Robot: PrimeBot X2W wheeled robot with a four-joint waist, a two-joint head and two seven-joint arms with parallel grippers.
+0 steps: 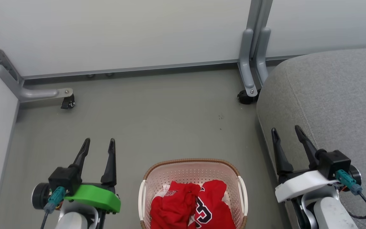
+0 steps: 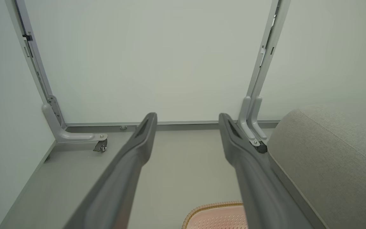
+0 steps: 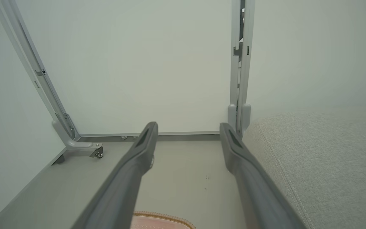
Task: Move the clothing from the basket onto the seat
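Lying in the basket (image 1: 192, 172) between both wide-open, empty jaws, the clothing (image 1: 175, 208) seemingly touches neither.

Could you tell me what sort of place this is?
Likely a test bay staged like a home: white partition panels on castors, a grey sofa seat, a laundry basket of red clothing.

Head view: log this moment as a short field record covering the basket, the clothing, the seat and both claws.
basket: on the floor, between the two arms
clothing: red shirt and numbered jersey, both crumpled inside the basket
seat: grey, on the robot's right, no clothing on the part in view
left claw: open, empty, above the floor left of the basket
right claw: open, empty, by the seat's edge
progress: nothing moved yet
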